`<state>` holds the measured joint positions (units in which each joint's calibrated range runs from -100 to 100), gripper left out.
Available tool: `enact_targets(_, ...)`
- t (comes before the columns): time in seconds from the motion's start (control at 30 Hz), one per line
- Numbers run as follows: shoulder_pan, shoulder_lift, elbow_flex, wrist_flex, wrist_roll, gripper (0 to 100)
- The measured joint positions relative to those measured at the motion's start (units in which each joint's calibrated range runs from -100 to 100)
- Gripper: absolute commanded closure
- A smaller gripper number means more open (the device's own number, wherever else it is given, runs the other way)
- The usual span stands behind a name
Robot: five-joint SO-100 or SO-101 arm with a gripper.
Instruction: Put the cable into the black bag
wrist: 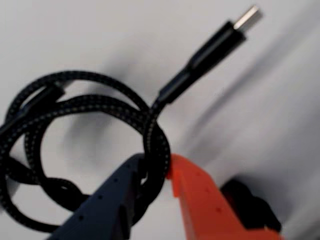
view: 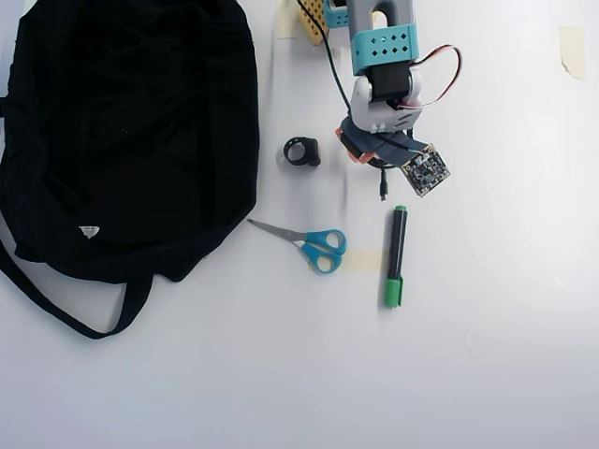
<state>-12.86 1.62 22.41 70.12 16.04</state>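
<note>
Between the tool (wrist: 157,172) fingers, clamped, the cable (wrist: 90,115) coil; its plug apparently points up-right in wrist view.

Desk (view: 487,374): plain white, smooth, matte surface, filling the whole overhead view; no wall, floor or window visible. Light: bright and even, with soft grey shadows falling on the surface. Tape: one pale beige strip (view: 573,49) stuck near the desk's upper right corner; a second pale piece (view: 286,21) at the upper edge, left of centre. Wrist view: the same white surface (wrist: 280,100), blurred, crossed by diffuse grey shadows.
</note>
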Motion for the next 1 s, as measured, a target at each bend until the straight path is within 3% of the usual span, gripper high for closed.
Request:
enact_targets(0.3,0.0,0.0,-11.2,12.3,-0.7,98)
enact_targets(0.63,-0.5,0.0,-24.6,27.0,-11.1,98)
enact_targets(1.0,5.3,-2.8,-25.1,27.7,-13.9,98)
